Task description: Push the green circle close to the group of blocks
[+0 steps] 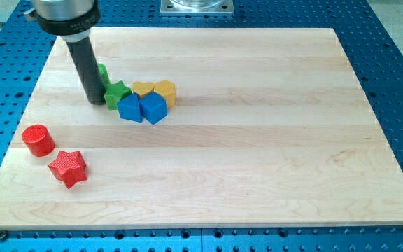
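I carry no jaws, so there is nothing spread or pinching; I end in a straight dark rod, and my tip rests on the wooden counter toward the view's upper left.

Just behind the rod, on its right side, the green circle peeks out; most of it is hidden by the rod, so I cannot tell whether the rod touches it. It sits just above the green star, which lies just right of my tip, very near or touching it.

The green star presses against the left end of a tight cluster. To its lower right sits a blue block, its exact shape hard to make out, and beside that a blue cube turned corner-on toward the view's bottom. Behind these two are a yellow heart and, on its right, a yellow block that looks many-sided. All of these touch or nearly touch their neighbours.

Well apart, near the counter's lower left, a red cylinder stands upright, and a red star lies just below and right of it.

The counter rests on a blue perforated base.
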